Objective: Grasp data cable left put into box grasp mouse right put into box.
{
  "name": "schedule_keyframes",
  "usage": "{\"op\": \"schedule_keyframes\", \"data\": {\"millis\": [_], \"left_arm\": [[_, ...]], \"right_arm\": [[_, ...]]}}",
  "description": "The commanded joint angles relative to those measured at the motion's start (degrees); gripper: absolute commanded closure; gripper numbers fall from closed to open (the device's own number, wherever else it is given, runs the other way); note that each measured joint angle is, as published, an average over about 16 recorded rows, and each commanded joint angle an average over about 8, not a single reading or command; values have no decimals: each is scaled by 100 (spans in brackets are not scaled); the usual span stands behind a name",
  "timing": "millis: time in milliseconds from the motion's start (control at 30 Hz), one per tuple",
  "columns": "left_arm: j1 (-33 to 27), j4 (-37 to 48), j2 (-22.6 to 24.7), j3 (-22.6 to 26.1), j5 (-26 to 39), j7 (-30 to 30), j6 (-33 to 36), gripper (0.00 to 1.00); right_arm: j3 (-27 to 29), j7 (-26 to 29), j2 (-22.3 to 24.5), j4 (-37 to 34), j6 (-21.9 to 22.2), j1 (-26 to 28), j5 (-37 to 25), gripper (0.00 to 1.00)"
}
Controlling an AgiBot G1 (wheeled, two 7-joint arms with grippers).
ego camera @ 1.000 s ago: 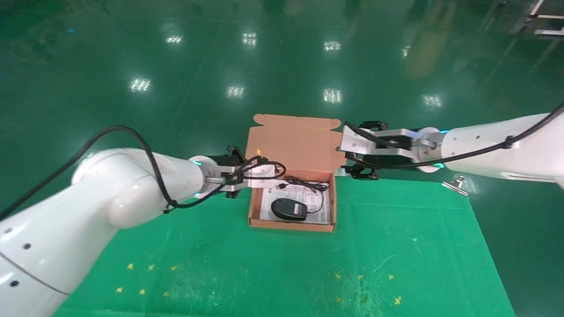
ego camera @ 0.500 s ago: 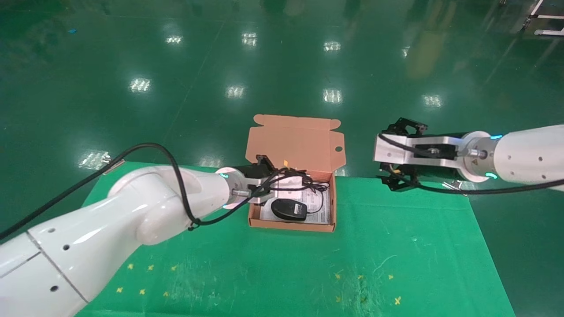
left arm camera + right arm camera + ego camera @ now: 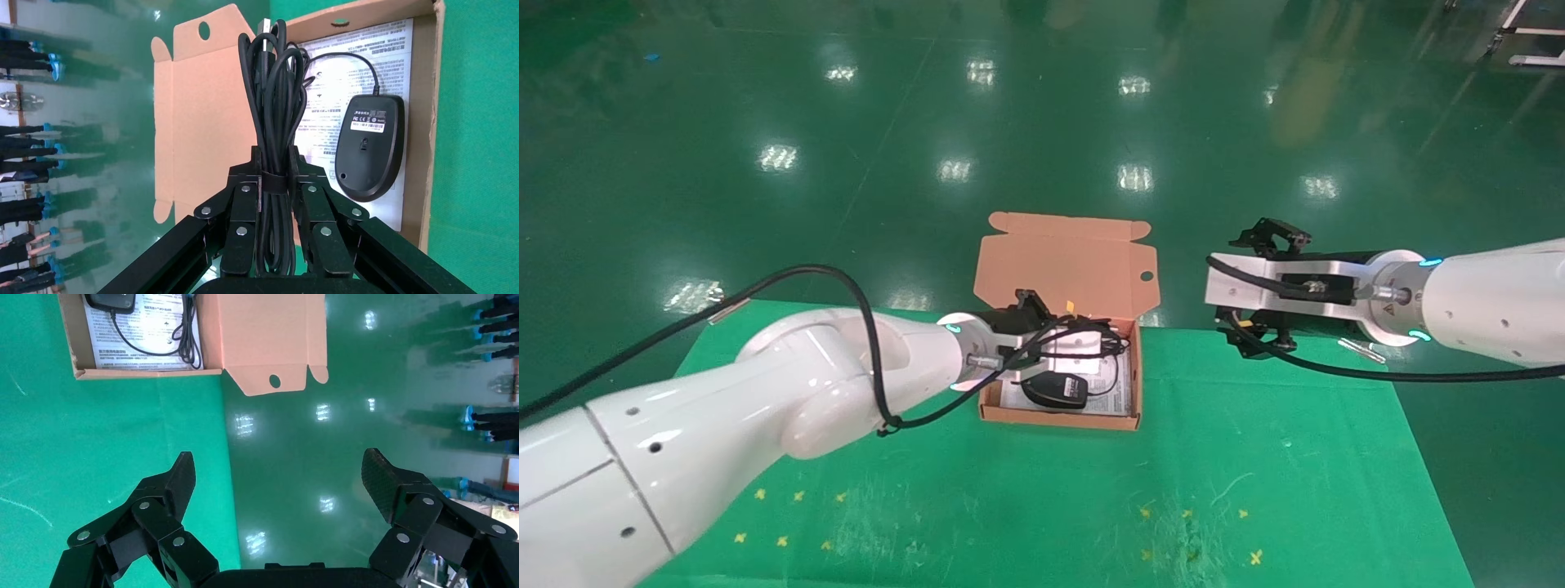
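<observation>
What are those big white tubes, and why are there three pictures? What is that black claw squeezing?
The white tubes are a robot's two arms. One picture comes from a camera on its head, looking down at a green table. The other two come from small cameras on its wrists, so you see the claws up close.

On the table sits an orange cardboard box with its lid open. Inside lies a black computer mouse, belly up in the left wrist picture, on a printed sheet.

The left gripper is over the box, squeezing a bundle of black data cable. It is not let go yet.

The right gripper is wide open and empty, off to the box's right, over the table's far edge.
</observation>
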Motion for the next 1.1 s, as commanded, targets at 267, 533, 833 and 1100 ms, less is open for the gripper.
{"op": "schedule_keyframes", "data": {"millis": [267,533,833,1100], "left_arm": [[-36,-16,1,67,-43,-13,-6,0],[-4,-97,-90,11,-39,-17,-5,0],[-407,-231,-324,-178,-31,-236,35,0],[-694,-261,-450,-371,55,-475,210,0]], "right_arm": [[-4,32,7,28,-9,-3,-42,0],[-1,16,-4,-6,-6,-5,-2,0],[19,-11,-60,29,-12,174,-316,0],[-30,-68,-156,213,-309,353,-686,0]]}}
